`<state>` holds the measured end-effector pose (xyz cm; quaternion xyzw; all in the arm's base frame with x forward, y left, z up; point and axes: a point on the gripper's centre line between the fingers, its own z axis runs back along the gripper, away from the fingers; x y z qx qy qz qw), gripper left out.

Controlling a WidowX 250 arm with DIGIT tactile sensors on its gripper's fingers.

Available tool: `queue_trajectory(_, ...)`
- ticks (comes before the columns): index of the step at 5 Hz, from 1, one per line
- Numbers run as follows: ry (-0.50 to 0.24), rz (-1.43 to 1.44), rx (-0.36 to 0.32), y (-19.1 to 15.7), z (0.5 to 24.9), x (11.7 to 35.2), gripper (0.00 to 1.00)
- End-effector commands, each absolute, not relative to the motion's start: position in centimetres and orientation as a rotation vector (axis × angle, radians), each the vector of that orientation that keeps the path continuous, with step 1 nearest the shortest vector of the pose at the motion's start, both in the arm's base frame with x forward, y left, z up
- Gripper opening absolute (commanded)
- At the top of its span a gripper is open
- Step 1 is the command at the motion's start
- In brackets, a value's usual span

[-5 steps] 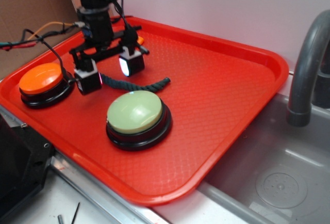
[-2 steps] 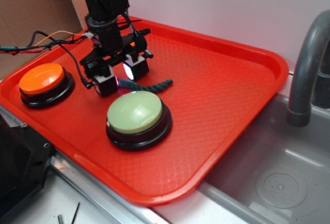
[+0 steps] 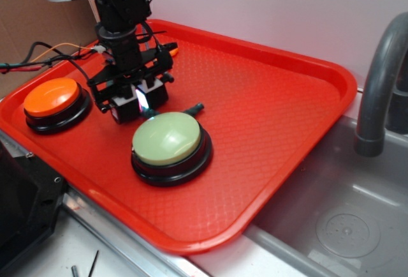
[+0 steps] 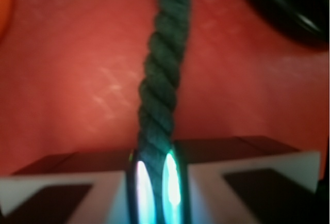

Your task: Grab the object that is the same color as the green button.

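The dark green twisted rope piece (image 4: 164, 74) runs up the wrist view from between my jaws. In the exterior view only its far end (image 3: 193, 108) and a short bit by the jaws show, behind the green button. My gripper (image 3: 141, 100) is shut on the rope, low over the red tray, just behind the large pale-green dome button (image 3: 167, 138) on its black base. In the wrist view the gripper (image 4: 154, 188) has both pads pressed against the rope. The button's black base edge (image 4: 289, 7) shows at the top right.
The red tray (image 3: 274, 104) holds everything. The smaller orange dome button (image 3: 54, 98) sits at its left. A small orange piece (image 3: 173, 50) lies behind the arm. Cables trail at the left. A grey faucet (image 3: 379, 85) and sink stand to the right of the tray.
The jaws have closed from wide open onto the rope. The gripper has barely moved, and the rope's free end still lies behind the green button.
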<state>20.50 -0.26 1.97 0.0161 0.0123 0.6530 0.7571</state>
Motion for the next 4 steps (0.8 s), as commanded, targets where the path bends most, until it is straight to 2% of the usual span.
queue_trajectory(1, 0.110, 1.021, -0.150, 1.7, 9.9, 19.9, 0.00)
queue_trajectory(2, 0.091, 0.770, -0.143, 1.6, 13.2, 20.1, 0.00)
queue_trajectory(3, 0.149, 0.514, -0.238, 1.2, 15.6, 20.1, 0.00)
queue_trajectory(4, 0.119, 0.255, -0.263, 0.8, 18.6, 19.2, 0.00)
